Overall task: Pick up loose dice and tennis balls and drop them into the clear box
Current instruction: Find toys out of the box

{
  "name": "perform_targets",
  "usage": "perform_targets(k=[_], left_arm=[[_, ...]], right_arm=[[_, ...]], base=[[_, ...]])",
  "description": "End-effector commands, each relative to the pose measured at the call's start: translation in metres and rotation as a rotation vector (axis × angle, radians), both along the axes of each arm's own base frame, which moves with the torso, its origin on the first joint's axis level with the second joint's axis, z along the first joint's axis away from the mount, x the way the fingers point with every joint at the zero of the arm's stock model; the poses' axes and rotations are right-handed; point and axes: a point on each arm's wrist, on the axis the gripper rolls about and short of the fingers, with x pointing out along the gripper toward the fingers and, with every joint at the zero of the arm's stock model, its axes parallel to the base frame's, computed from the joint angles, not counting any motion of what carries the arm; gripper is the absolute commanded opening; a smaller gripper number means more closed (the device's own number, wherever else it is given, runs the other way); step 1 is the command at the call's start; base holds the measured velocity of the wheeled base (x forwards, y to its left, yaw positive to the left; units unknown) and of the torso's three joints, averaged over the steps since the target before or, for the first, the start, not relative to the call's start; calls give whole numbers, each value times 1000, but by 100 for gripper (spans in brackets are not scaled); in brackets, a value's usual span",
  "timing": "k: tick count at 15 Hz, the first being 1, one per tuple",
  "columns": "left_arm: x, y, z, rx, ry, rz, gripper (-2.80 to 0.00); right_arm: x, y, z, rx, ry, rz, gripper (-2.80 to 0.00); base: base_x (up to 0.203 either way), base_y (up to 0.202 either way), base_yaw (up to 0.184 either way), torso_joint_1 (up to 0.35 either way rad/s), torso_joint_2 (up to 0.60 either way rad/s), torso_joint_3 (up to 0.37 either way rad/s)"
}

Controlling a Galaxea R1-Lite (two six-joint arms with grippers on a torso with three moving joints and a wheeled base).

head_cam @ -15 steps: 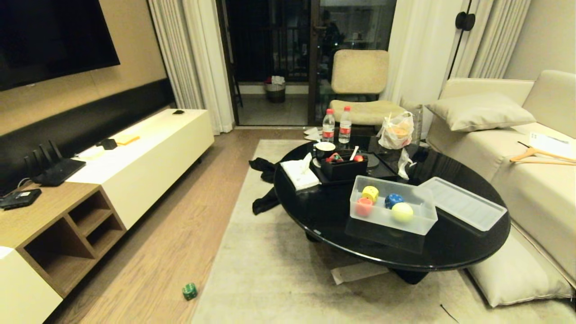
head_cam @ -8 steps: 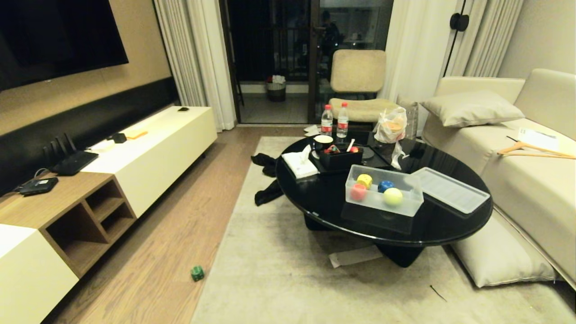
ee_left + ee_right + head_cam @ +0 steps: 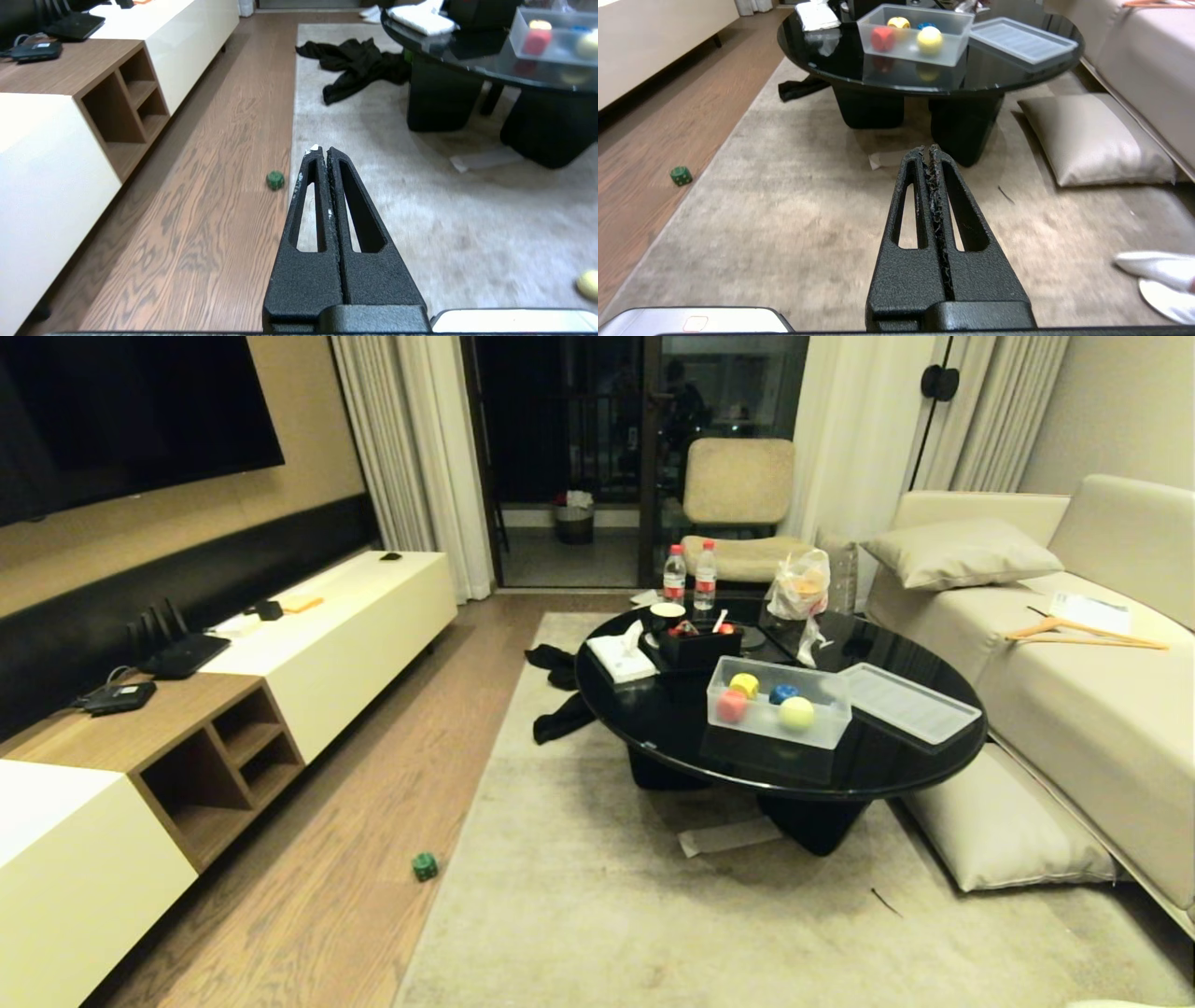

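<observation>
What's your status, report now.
Both grippers, left and right, shut, empty. Green die loose on the floor; box holds three dice and a ball. Path clear.

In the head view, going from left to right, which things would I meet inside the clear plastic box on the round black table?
Inside the translucent plastic box on the round black table: red die → yellow die → blue die → yellow-green tennis ball.

Left end effector [image 3: 325, 150]: matte black, grainy tapered fingers with long slots; right end effector [image 3: 927, 150] alike, its inner pads frayed.
</observation>
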Motion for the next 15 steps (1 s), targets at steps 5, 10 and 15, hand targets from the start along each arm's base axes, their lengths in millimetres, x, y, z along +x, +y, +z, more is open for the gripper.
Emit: perform_targets(k=[5, 10, 15], left_arm=[[0, 0, 0, -3, 0, -4, -280], [0, 0, 0, -3, -2, -4, -280], [0, 0, 0, -3, -1, -3, -280]], right_arm=[[0, 0, 0, 0, -2, 0, -280], [0, 0, 0, 1, -2, 0, -280], [0, 0, 0, 1, -1, 0, -280]], base=[[-176, 0, -5, 5, 0, 3], [-193, 0, 8, 3, 2, 5], [-170, 0, -10, 2, 4, 3]])
